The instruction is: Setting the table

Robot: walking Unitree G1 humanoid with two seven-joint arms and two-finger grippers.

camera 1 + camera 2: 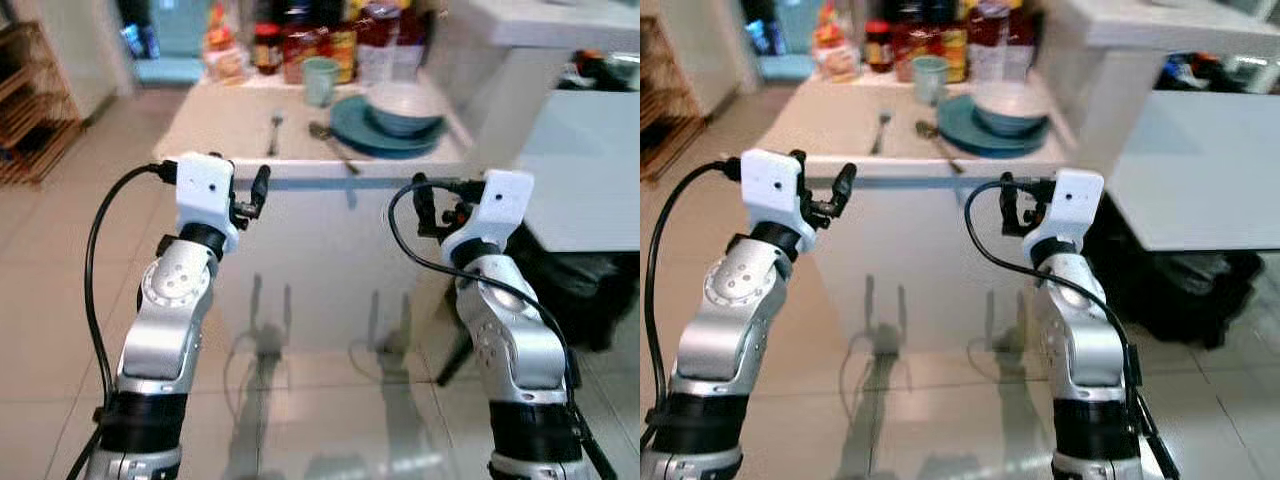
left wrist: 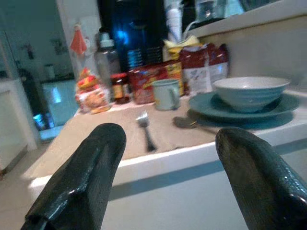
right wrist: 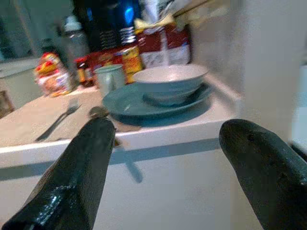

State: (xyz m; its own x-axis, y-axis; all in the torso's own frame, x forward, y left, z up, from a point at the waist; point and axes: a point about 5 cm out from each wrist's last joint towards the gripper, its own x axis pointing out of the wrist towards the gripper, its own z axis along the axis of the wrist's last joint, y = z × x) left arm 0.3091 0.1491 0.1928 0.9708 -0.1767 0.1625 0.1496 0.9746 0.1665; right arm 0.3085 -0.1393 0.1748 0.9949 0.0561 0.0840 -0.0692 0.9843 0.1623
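The left tool (image 1: 258, 190) is held up in front of the near edge of the white bench (image 1: 220, 125), its two black fingers (image 2: 79, 177) spread wide with nothing between them. The right tool (image 1: 420, 200) is raised at about the same height, just short of the bench's near edge, and its fingers (image 3: 264, 167) are likewise spread apart and empty. Both tools are kept clear of the bench, touching nothing. Beyond them, on the bench top, a fork (image 1: 275, 130) is laid pointing away, and to its right a spoon (image 1: 330, 143) is set at a slant, its handle reaching over the near edge. Just right of the spoon a blue plate (image 1: 352, 125) is placed, and a pale bowl (image 1: 405, 105) is stood on it. A light green mug (image 1: 320, 80) is seen behind the spoon, near the plate's far left rim. Along the far side of the bench a row of jars and food packets (image 1: 330, 40) is lined up. To the right, a second pale table top (image 1: 585, 170) is seen, well apart from the tools.
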